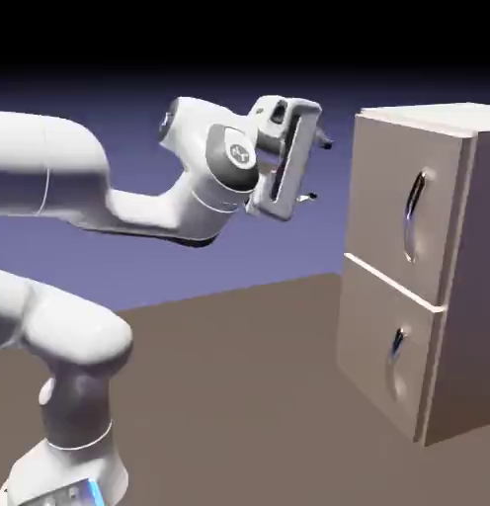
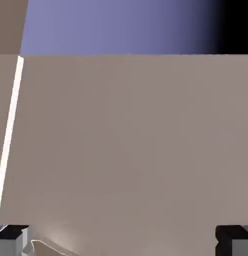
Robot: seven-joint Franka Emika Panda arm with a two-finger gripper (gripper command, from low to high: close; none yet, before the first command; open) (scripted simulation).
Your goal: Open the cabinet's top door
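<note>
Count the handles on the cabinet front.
2. One handle stands vertical on the top door; the other is on the lower door. None seems hidden.

White arm raised, gripper (image 1: 318, 170) level and spread wide, nothing between the fingers.

In the exterior view the base stands at the frame's seven o'clock corner; a thick link climbs from it, and a second heavy link enters from the nine o'clock edge, running toward three o'clock. It bends at a rounded elbow, then the forearm rises toward one o'clock to the wrist, which carries a grey round cap. The hand sits turned on its side, its two small dark fingertips (image 1: 326, 144) pointing toward three o'clock, one above the other, well apart. In the hand view the gripper (image 2: 124, 240) shows only its two grey finger tips (image 2: 11, 236), at seven and five o'clock, far apart.
</note>
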